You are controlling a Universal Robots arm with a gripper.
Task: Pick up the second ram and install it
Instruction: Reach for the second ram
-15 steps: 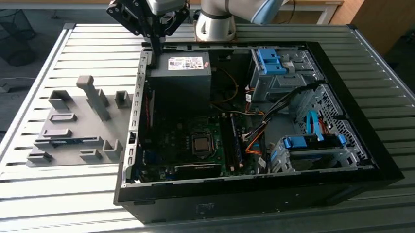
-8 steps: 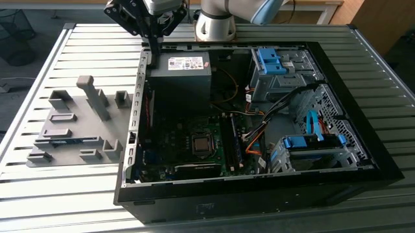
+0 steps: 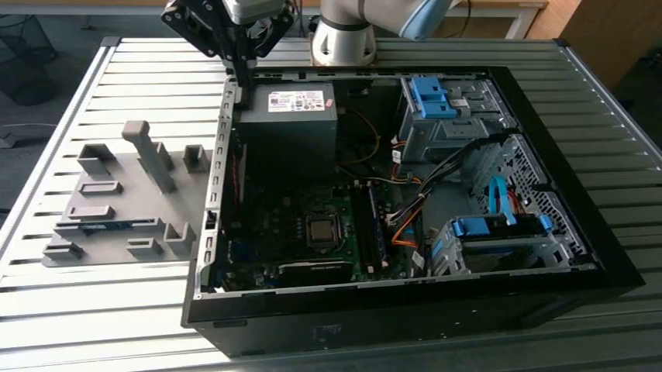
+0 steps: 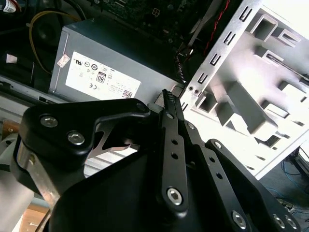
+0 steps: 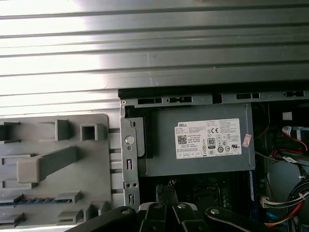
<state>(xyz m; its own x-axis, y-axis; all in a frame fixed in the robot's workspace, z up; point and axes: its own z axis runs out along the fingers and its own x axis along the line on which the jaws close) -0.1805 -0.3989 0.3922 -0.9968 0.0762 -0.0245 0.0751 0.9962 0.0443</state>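
We see the tool [image 3: 240,79] narrow, its 2 fingers [image 4: 174,145] all but pressed together with nothing between them, hanging above a corner of the open computer case [image 3: 222,163], near the power supply [image 3: 290,128]. The memory stick [image 3: 104,225] lies well apart from it, in a slot of the grey fixture plate [image 3: 135,198] on the slatted surface [image 3: 104,310], at the exterior view's left of the case.

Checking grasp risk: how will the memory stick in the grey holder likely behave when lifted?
The memory stick is a thin flat board, so probably stiff and light. It appears to sit on edge in a slot of the grey holder, so it likely lifts straight out but may bind if tilted. Its narrow edge is what stands exposed, so a grip may slip.
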